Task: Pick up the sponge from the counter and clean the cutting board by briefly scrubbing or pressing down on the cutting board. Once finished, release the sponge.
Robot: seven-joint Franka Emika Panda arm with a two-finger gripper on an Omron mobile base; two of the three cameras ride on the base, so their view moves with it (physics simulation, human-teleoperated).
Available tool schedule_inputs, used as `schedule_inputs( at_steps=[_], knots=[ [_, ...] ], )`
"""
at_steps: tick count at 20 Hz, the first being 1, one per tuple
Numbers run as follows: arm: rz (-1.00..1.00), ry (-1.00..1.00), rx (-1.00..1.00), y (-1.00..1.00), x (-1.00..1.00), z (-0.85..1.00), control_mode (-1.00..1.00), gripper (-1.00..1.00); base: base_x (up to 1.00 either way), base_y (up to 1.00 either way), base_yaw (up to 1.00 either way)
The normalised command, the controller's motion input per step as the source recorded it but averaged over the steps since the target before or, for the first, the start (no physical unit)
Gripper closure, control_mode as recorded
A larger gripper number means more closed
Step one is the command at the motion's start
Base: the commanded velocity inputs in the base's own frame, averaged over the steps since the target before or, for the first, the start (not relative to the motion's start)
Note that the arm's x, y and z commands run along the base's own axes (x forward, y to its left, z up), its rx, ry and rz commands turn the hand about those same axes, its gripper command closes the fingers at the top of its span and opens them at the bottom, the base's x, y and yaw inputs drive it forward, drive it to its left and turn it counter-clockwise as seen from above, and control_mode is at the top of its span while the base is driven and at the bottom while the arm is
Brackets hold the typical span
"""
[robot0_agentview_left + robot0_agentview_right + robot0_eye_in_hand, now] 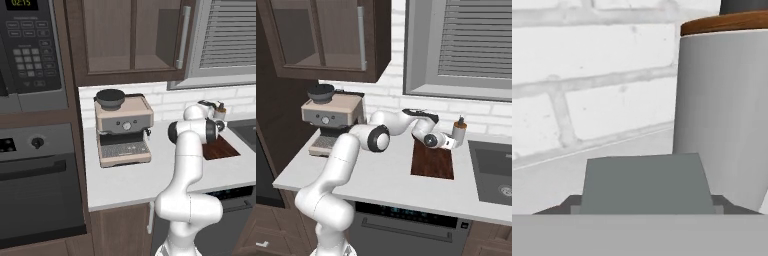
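The hand (pixel 452 142) hovers over the far right corner of the cutting board (pixel 432 162), right up against a white canister with a wooden lid (pixel 458 132). In the hand view a grey-green slab — likely the sponge (pixel 644 182) — sits between the fingers, though I cannot tell if they are clamped on it. The board's long axis runs near-to-far, lying below and to the near left.

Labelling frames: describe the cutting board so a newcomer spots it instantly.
On the light counter under the window, between coffee machine and sink, lies the cutting board. It is the only flat, dark reddish-brown wooden rectangle there; the white canister behind it stands upright.
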Motion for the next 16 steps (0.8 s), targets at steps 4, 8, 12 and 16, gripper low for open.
schedule_inputs(
  at_steps=[4,8,12,16],
  knots=[
    [0.02,0.01,0.1,0.46,-0.08,-0.75,-1.0,1.0,0.0,0.0,0.0],
    [0.07,0.14,0.01,0.21,-0.55,-0.77,-1.0,1.0,0.0,0.0,0.0],
    [0.05,0.05,0.0,0.07,-0.97,-0.82,-1.0,1.0,0.0,0.0,0.0],
    [0.02,0.0,0.0,0.17,-1.0,-0.98,-1.0,1.0,0.0,0.0,0.0]
  ],
)
